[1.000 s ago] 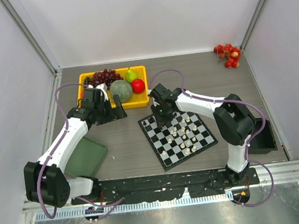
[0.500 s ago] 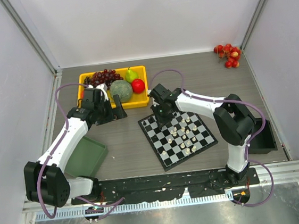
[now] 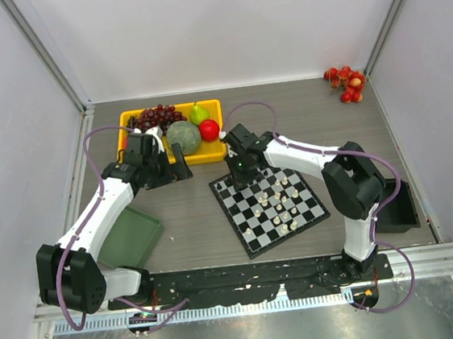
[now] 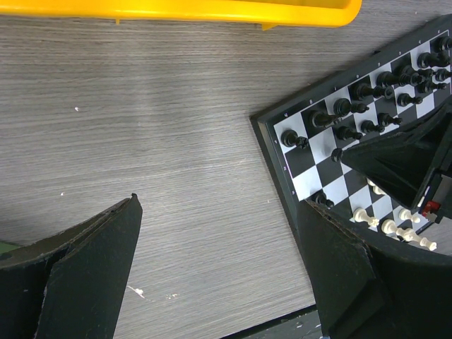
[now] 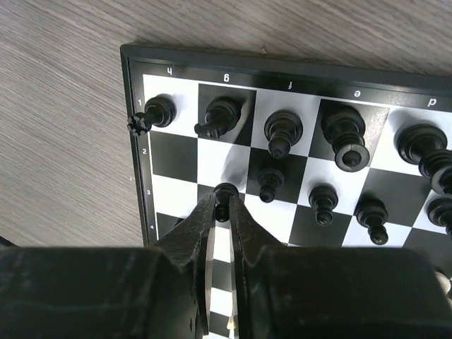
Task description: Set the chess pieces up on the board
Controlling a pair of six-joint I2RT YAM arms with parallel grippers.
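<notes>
1. Two jaws of the right gripper are clenched on a small black pawn near the board's far left corner, above the rank-3 squares.
2. Judgement: the empty second-rank squares beside it look like the home; carry it over, set it upright in the middle of a square, and part the jaws only when it stands.
3. Crowding is the risk: black pieces stand just beside, and one stands upright at the board edge.
4. Left gripper hangs over bare tabletop beside the board, jaws spread wide, holding nothing.
5. Writing: border letters read reversed, roughly h, g, f, e, d; numbers 1 to 4 down the side. No brand seen.
</notes>
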